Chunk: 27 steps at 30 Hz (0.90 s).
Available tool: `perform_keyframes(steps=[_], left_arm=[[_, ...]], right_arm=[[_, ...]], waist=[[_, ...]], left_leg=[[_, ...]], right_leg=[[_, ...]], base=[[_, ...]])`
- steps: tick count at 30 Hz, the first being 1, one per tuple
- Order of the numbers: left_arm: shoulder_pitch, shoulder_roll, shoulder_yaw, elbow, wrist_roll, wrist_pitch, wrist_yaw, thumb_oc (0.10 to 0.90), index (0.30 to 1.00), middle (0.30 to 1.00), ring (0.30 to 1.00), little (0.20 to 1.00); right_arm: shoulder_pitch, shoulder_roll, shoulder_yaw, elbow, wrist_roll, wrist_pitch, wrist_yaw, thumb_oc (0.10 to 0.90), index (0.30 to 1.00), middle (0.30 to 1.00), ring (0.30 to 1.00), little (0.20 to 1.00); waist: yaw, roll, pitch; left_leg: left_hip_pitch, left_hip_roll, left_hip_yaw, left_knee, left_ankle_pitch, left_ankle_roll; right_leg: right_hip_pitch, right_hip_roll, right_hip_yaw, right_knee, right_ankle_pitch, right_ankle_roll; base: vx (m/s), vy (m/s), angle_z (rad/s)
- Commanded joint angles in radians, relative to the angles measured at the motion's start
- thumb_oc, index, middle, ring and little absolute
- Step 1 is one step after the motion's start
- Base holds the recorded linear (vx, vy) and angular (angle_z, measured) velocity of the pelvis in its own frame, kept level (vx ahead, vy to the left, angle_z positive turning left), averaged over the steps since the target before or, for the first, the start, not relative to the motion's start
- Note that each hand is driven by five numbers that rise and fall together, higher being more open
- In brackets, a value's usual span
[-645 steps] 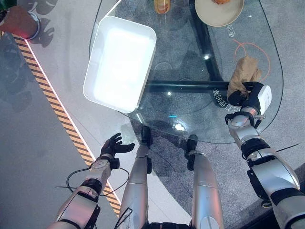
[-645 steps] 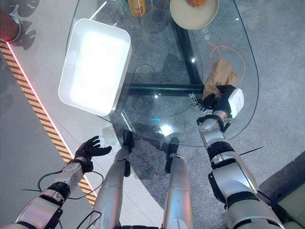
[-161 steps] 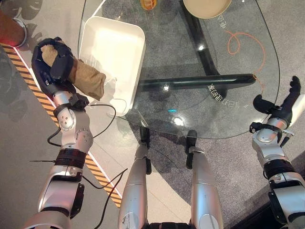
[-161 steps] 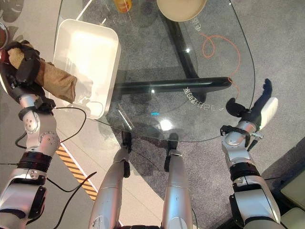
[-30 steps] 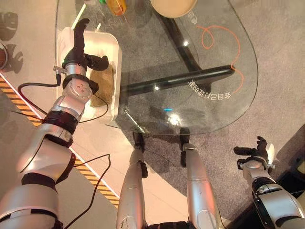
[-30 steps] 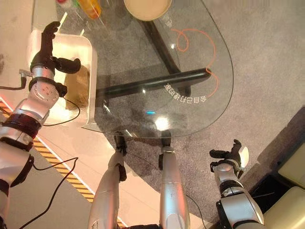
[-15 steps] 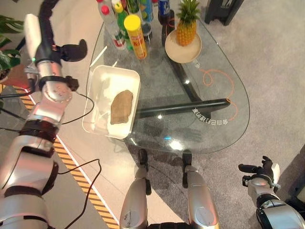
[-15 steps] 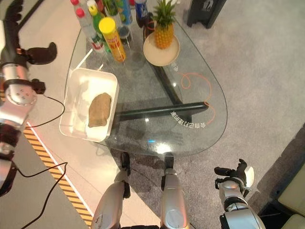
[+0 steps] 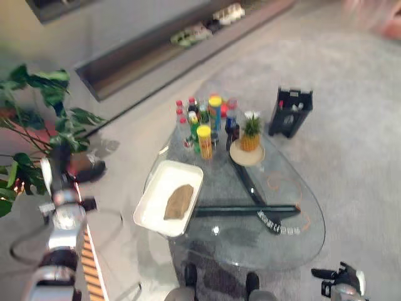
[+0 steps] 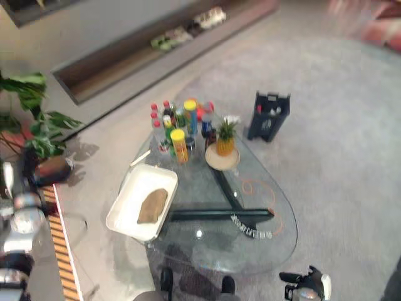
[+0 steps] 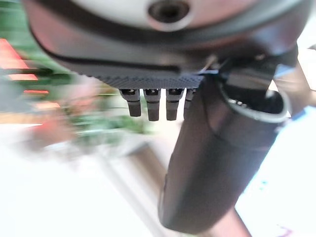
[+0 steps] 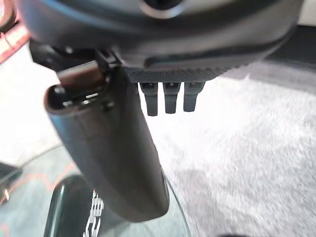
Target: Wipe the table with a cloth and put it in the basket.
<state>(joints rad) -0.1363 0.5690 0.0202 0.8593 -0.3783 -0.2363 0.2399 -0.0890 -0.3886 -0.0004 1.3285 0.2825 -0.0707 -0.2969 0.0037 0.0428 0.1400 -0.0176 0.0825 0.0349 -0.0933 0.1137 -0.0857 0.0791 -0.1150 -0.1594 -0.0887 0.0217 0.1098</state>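
- Left eye view is showing my left hand (image 9: 61, 164) up by the plant (image 9: 31, 125), fingers straight, holding nothing.
- My right hand (image 9: 341, 279) is hanging low, fingers loose.
- My cloth (image 9: 178, 201) is lying in the white basket (image 9: 150, 210) on the glass table (image 9: 276, 241).

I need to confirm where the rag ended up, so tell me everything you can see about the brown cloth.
The brown cloth is a tan, soft-looking rag, crumpled into an elongated lump. It lies flat inside the white basket, a shallow rectangular tray at the left edge of the glass table, roughly in the basket's middle. Only the basket's floor touches it; no hand is near it. Finer texture cannot be made out.
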Motion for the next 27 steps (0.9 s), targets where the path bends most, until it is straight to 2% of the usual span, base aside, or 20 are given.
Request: perform_keyframes(steps=[1,2,7,11,12,22,27], left_arm=[[-0.036,0.007,0.07,0.095,-0.018,-0.014,-0.08,0.8,0.9,0.9,0.9,0.9],[-0.036,0.007,0.07,0.096,-0.018,-0.014,-0.08,0.8,0.9,0.9,0.9,0.9],[0.013,-0.062,0.051,0.352,0.05,0.035,-0.139,0.8,0.9,0.9,0.9,0.9],[0.041,-0.094,0.034,0.45,0.1,0.075,-0.189,0.8,0.9,0.9,0.9,0.9],[0.041,-0.094,0.034,0.45,0.1,0.075,-0.189,0.8,0.9,0.9,0.9,0.9],[0.064,-0.178,-0.082,0.503,0.263,0.262,-0.308,0.8,0.9,0.9,0.9,0.9],[0.056,-0.193,-0.111,0.516,0.281,0.327,-0.332,0.8,0.9,0.9,0.9,0.9]], right_arm=[[0.035,-0.041,-0.025,0.04,-0.044,0.023,0.014,0.8,0.9,0.9,0.9,0.9],[0.035,-0.041,-0.025,0.04,-0.044,0.023,0.014,0.8,0.9,0.9,0.9,0.9],[0.028,-0.032,-0.009,0.072,-0.085,0.063,0.053,0.8,0.9,0.9,0.9,0.9],[0.022,-0.024,0.002,0.088,-0.118,0.08,0.078,0.8,0.9,0.9,0.9,0.9],[0.022,-0.024,0.002,0.088,-0.118,0.08,0.078,0.8,0.9,0.9,0.9,0.9],[0.002,-0.004,0.055,0.112,-0.203,0.133,0.151,0.8,0.9,0.9,0.9,0.9],[-0.008,0.007,0.088,0.115,-0.23,0.163,0.202,0.8,0.9,0.9,0.9,0.9]], waist=[[0.028,-0.014,-0.05],[0.028,-0.014,-0.05],[0.02,-0.023,-0.072],[0.015,-0.027,-0.079],[0.015,-0.027,-0.079],[0.008,-0.035,-0.082],[0.009,-0.039,-0.084]], left_leg=[[0.053,-0.017,0.037,0.006,-0.097,-0.007],[0.053,-0.017,0.036,0.006,-0.097,-0.007],[0.075,-0.009,0.05,0.006,-0.106,-0.007],[0.084,-0.005,0.057,0.006,-0.11,-0.007],[0.085,-0.005,0.057,0.006,-0.11,-0.007],[0.102,0.002,0.065,0.006,-0.117,-0.002],[0.106,0.007,0.066,0.006,-0.118,-0.004]], right_leg=[[-0.019,-0.037,-0.013,0.001,0.032,0.028],[-0.019,-0.037,-0.013,0.001,0.032,0.028],[-0.004,-0.035,-0.007,0.001,0.025,0.03],[0.002,-0.034,-0.003,0.001,0.023,0.031],[0.002,-0.034,-0.003,0.001,0.023,0.031],[0.013,-0.029,0.005,0.001,0.022,0.031],[0.019,-0.033,-0.002,0.001,0.021,0.033]], base=[[0.05,0.011,0.1],[0.04,0.015,0.06],[0.02,0.01,0.02],[0.01,0.002,0.0],[0.0,0.0,0.0],[0.0,0.0,0.0],[0.0,0.0,0.0]])
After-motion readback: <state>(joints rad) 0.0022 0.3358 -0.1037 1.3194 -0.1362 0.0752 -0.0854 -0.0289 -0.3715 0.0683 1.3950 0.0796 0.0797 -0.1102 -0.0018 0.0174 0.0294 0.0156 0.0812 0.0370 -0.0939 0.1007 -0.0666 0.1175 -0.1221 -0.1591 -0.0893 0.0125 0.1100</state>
